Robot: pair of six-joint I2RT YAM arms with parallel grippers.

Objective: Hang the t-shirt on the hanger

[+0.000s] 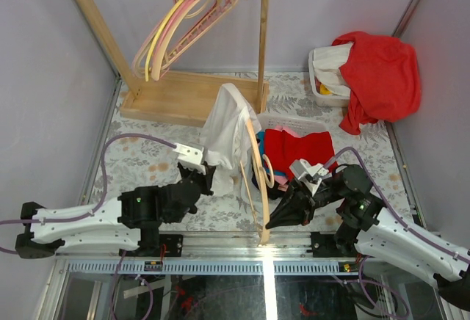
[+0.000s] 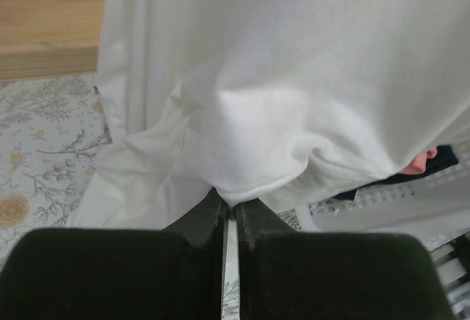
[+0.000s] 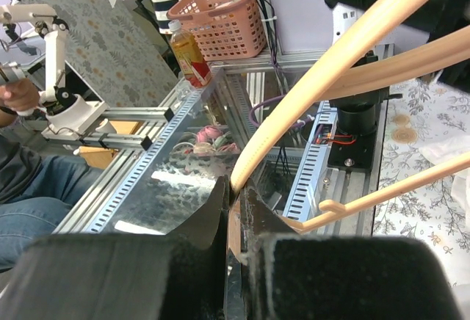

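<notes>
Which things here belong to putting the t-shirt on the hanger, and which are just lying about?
Job in hand:
- t-shirt, pinched by the left gripper
- hanger, clamped in the right gripper

Lying about:
- wooden rack with pink and yellow hangers
- red garment draped over the white bin
- basket of red clothes

floral table (image 1: pixel 147 164) with wooden rack (image 1: pixel 183 98), bin (image 1: pixel 324 92)
</notes>
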